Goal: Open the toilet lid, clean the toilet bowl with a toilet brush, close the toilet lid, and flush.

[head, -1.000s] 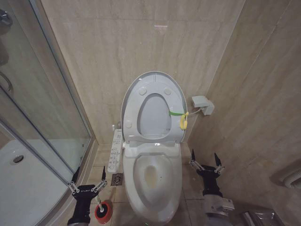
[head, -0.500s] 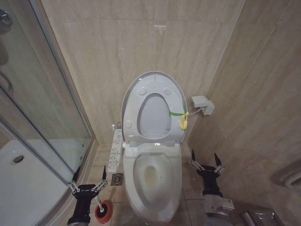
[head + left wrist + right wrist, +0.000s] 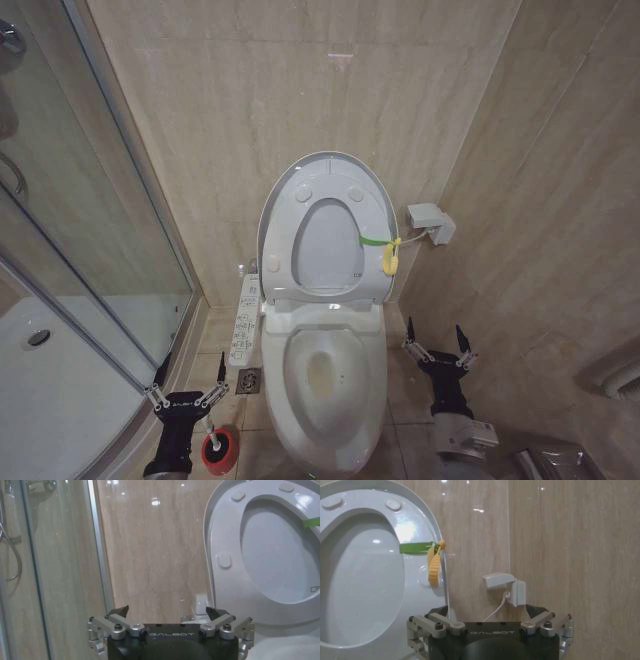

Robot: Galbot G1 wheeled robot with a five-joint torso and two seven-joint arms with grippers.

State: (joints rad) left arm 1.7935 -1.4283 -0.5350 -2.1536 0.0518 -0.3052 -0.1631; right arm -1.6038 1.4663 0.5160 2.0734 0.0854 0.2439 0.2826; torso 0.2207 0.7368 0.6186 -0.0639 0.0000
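The toilet lid (image 3: 325, 245) stands raised against the wall, and the seat ring (image 3: 281, 235) is raised in front of it. A yellow-green tag (image 3: 388, 255) hangs at the lid's right edge. Below lies the open toilet bowl (image 3: 330, 385). The toilet brush (image 3: 209, 431) stands in a red holder (image 3: 221, 452) on the floor left of the bowl. My left gripper (image 3: 190, 368) hovers open just above the holder. My right gripper (image 3: 435, 335) is open at the bowl's right side. In the wrist views, the left gripper (image 3: 167, 611) and the right gripper (image 3: 488, 611) both face the back wall, on either side of the raised lid.
A button panel (image 3: 245, 320) runs along the bowl's left side, with a floor drain (image 3: 249, 380) beside it. A glass shower screen (image 3: 90, 250) and a white shower tray (image 3: 40, 400) close off the left. A wall box (image 3: 430, 222) with a cable sits to the right of the lid.
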